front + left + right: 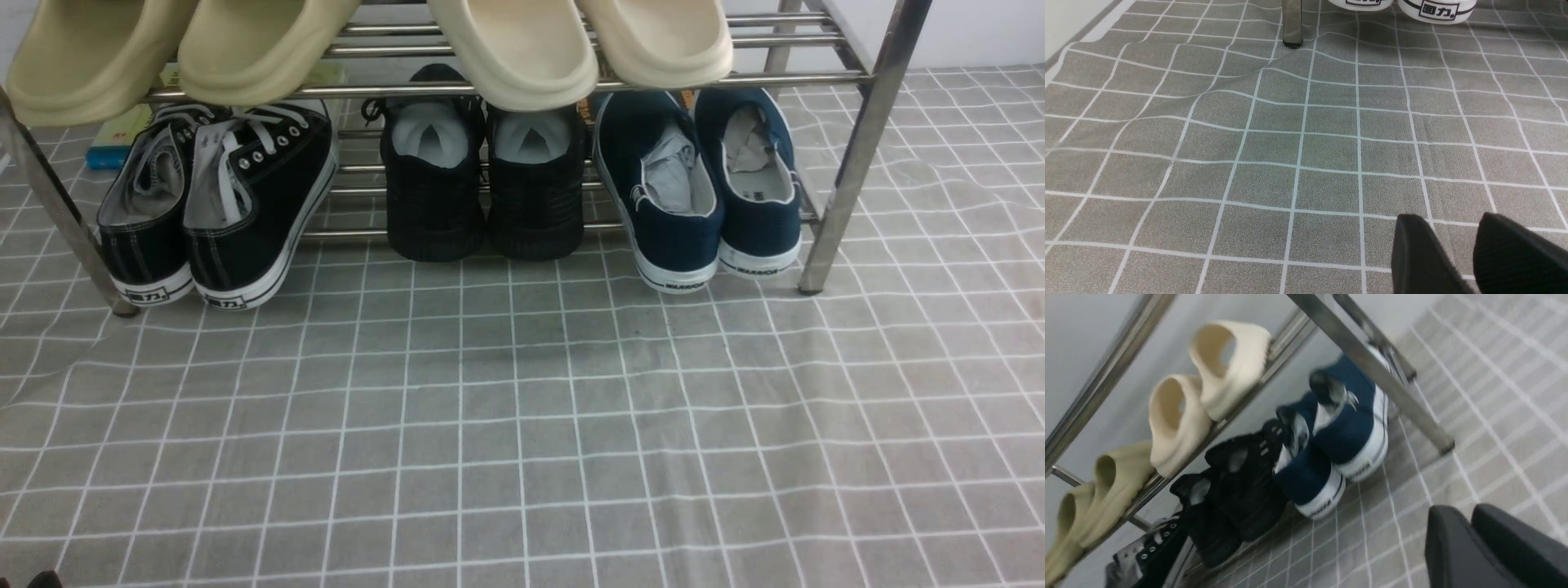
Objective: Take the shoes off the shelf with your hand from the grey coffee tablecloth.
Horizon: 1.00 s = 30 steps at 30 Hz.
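Observation:
The navy-blue slip-on shoes (694,204) stand side by side at the right end of the shelf's lower tier, heels toward me, white soles at the edge. The shelf (857,163) of shiny metal tubes stands on the grey grid tablecloth (522,425). The right wrist view shows the shoes (1331,457), blurred, ahead of my right gripper (1459,509), whose black fingers lie almost together and hold nothing. My left gripper (1453,220) hovers over bare cloth with a narrow gap between its fingers, empty. Only the tip of my left gripper shows in the front view.
Black lace-up sneakers (237,196) sit at the lower tier's left end, with all-black knit shoes (482,188) in the middle. Cream slippers (514,49) and yellowish slippers (82,57) lie on the upper tier. A shelf leg (1292,24) stands ahead of the left gripper.

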Available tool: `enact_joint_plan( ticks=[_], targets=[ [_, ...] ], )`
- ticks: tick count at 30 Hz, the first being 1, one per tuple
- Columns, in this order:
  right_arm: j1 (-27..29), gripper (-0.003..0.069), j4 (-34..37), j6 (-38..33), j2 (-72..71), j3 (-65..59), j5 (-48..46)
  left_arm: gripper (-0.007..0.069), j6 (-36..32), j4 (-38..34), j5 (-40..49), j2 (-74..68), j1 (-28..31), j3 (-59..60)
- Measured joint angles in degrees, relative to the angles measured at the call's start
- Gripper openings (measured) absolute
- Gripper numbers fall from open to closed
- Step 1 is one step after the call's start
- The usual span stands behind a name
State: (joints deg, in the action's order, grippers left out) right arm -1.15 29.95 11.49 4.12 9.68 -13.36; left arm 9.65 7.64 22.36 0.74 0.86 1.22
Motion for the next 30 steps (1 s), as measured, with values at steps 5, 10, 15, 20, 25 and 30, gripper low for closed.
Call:
enact_joint_plan(
  ticks=[5, 10, 15, 20, 25, 30],
  targets=[
    [0.0, -0.0009, -8.14, -6.44, 19.07, 12.94, -11.2, 0.024, 0.0, 0.0, 0.0, 0.0, 0.0, 0.0],
    [0.0, 0.0003, -11.23, -8.96, 42.93, 24.88, -29.97, 0.024, 0.0, 0.0, 0.0, 0.0, 0.0, 0.0],
    [-0.09, 0.0013, -5.37, -19.0, 59.92, 34.92, -38.78, 0.024, 0.0, 0.0, 0.0, 0.0, 0.0, 0.0],
    [-5.53, 0.0073, -0.04, -27.61, 74.8, 47.53, -40.98, 0.024, 0.0, 0.0, 0.0, 0.0, 0.0, 0.0],
    [-13.02, 0.0154, -3.75, -26.0, 83.62, 59.67, -41.42, 0.024, 0.0, 0.0, 0.0, 0.0, 0.0, 0.0],
    [-20.25, 0.0276, -12.21, -20.99, 90.53, 73.09, -40.06, 0.024, 0.0, 0.0, 0.0, 0.0, 0.0, 0.0]
  ],
)
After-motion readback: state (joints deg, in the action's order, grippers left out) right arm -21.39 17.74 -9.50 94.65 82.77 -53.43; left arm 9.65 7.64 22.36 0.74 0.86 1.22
